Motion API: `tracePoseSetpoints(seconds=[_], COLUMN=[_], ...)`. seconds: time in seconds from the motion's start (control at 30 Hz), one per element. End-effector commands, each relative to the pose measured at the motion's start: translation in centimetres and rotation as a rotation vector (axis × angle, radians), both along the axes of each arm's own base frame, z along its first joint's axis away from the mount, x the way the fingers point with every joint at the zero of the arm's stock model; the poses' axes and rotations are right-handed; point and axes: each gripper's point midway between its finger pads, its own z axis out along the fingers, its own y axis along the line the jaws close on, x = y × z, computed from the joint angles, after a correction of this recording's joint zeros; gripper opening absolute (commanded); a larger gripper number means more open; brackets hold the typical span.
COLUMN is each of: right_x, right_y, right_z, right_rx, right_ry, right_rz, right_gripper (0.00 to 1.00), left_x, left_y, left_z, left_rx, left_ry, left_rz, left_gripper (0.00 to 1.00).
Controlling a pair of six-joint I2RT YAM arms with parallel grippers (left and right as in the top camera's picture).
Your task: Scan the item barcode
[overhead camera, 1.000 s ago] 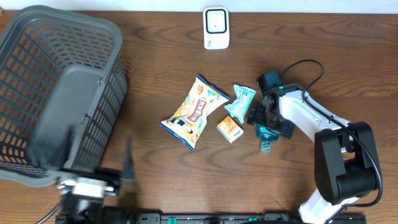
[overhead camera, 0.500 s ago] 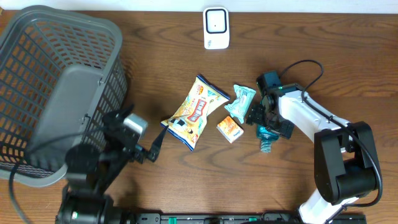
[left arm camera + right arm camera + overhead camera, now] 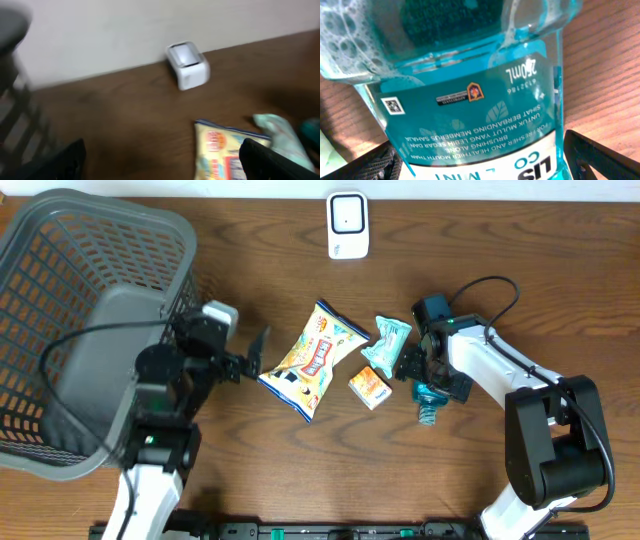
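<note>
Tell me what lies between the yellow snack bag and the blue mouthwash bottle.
The overhead view shows a small orange box and a teal packet between the snack bag and the bottle.

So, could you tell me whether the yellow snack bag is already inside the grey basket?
No, the yellow snack bag lies flat on the table, outside the grey basket.

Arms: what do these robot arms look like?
The right arm and left arm both have white links, black joints and black fingers. A black cable loops off each.
</note>
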Motion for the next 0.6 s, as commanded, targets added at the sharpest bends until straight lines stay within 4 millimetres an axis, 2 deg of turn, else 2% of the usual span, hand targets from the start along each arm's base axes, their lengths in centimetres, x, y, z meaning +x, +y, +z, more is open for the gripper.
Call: tracePoseSetpoints(seconds=[0.0, 0.13, 0.37, 0.47, 0.57], right_x=[-0.4, -0.4, -0.4, -0.4, -0.4], right_y=[0.0, 0.0, 0.0, 0.0, 0.0], right_z=[-0.4, -0.4, -0.4, -0.4, -0.4], right_rx=[-0.019, -0.019, -0.019, -0.018, -0.018], right_ry=[0.025, 0.025, 0.024, 0.023, 0.023], right_rz=[0.018, 0.034, 0.034, 0.034, 0.034], right_gripper=[0.98, 0.99, 0.99, 0.99, 0.99], left_x=[1.5, 1.5, -0.2, -0.7, -0.7], left_y=[3.8, 5.6, 8.5, 9.3, 9.7], left_z=[-0.8, 0.1, 4.4, 5.1, 4.9], left_rx=[-0.034, -0.011, 0.044, 0.061, 0.060], left_ry=[0.030, -0.004, -0.142, -0.166, -0.155], left_rz=[0.248, 0.347, 0.482, 0.501, 0.502], left_gripper=[0.98, 0.98, 0.98, 0.98, 0.98])
